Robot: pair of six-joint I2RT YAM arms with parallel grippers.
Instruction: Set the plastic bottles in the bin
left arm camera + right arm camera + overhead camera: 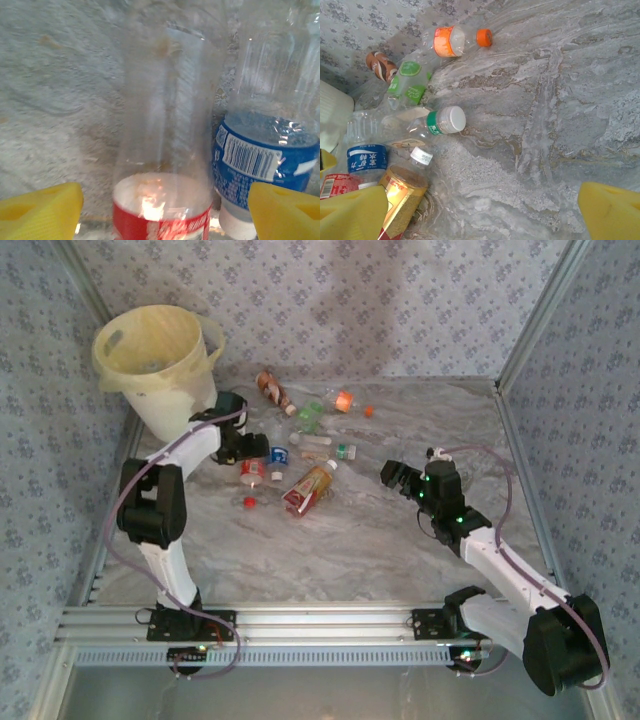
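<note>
My left fingers stand wide and empty either side of a clear plastic bottle with a red label on the grey marbled counter. I would centre on it, clear of the blue-labelled clear bottle just beside it, before closing. The overhead view places the pale cream-yellow round plastic bin far left, just behind that arm; my right fingers are wide, empty.
</note>
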